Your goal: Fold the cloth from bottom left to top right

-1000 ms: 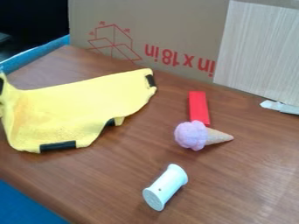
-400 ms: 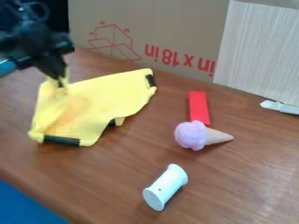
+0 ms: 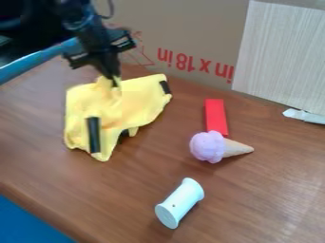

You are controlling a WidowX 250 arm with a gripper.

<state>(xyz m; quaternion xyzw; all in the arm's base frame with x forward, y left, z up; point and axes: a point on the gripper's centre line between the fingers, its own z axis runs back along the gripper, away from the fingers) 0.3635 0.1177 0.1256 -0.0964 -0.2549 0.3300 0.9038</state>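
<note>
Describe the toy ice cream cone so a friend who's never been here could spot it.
On the brown wooden table, look right of the yellow cloth to the flat red block. The toy ice cream cone lies on its side at that block's near end. Its round pale-purple scoop and pointed tan tip set it apart from the white spool.

gripper (image 3: 113, 79) w/ cloth (image 3: 136, 102) corner moved right, cloth bunched narrower, black strip (image 3: 94, 135) turned upright
</note>
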